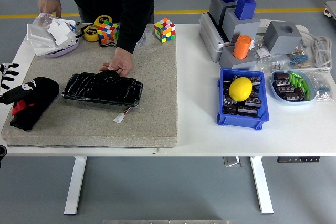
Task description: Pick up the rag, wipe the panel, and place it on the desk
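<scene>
At nine o'clock: left hand, fingers spread, beside rag.
Panel: person's hand steadies it for wiping.

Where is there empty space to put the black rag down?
The mat is bare right of the black panel, below the cube. The white table is also free between the mat and the blue bin. It is crowded at the far left by the rag, and on the right among the bin and gray blocks.
</scene>
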`<state>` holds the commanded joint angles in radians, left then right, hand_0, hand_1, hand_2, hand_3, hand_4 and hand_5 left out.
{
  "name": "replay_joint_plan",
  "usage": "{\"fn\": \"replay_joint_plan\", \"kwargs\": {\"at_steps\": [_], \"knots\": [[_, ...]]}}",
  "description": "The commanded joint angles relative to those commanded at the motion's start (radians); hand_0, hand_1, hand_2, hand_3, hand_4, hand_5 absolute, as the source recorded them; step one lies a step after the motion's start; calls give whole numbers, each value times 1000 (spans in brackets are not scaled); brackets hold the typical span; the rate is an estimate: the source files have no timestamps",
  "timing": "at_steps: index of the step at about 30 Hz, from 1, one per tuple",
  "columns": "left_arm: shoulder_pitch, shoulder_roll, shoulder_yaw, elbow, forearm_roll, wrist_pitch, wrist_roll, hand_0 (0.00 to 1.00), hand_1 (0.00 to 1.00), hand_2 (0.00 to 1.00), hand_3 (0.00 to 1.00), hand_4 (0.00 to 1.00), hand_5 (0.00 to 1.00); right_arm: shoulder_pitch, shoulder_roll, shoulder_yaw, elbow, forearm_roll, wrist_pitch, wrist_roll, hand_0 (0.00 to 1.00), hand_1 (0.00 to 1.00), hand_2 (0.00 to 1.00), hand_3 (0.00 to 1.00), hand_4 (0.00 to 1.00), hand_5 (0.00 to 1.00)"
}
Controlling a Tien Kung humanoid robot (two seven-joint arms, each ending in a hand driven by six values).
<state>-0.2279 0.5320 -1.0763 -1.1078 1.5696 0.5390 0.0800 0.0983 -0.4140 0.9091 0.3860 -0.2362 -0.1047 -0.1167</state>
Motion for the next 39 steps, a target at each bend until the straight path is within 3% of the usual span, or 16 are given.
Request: {"fn": "replay_joint_plan", "kwargs": {"at_steps": [15, 28, 29, 34, 35, 39], "knots": [[-25, -39, 50, 122, -4, 8, -12, 454, 659, 735, 780, 998, 612, -5, 0, 5, 13, -13, -3, 6, 722, 626, 674, 614, 998, 607], [-40, -58, 91, 160, 0, 10, -4, 459, 660, 743, 785, 998, 598, -4, -4, 2, 15, -17, -5, 4, 721, 626, 674, 614, 998, 607], [-43, -60, 93, 164, 1, 12, -6, 454, 662, 742, 786, 998, 546, -4, -5, 2, 15, -17, -5, 5, 721, 626, 673, 614, 998, 607], [-47, -73, 90, 183, 6, 19, -4, 454, 662, 742, 786, 998, 546, -5, -4, 10, 17, -23, -6, 6, 721, 626, 673, 614, 998, 607], [-46, -73, 89, 185, 10, 22, -5, 426, 621, 735, 784, 973, 358, -5, -4, 10, 18, -24, -7, 6, 721, 626, 673, 614, 998, 607], [-45, -72, 92, 191, 14, 22, 3, 426, 621, 735, 784, 973, 358, -5, -6, 16, 19, -27, -8, 7, 721, 626, 673, 614, 998, 607]]}}
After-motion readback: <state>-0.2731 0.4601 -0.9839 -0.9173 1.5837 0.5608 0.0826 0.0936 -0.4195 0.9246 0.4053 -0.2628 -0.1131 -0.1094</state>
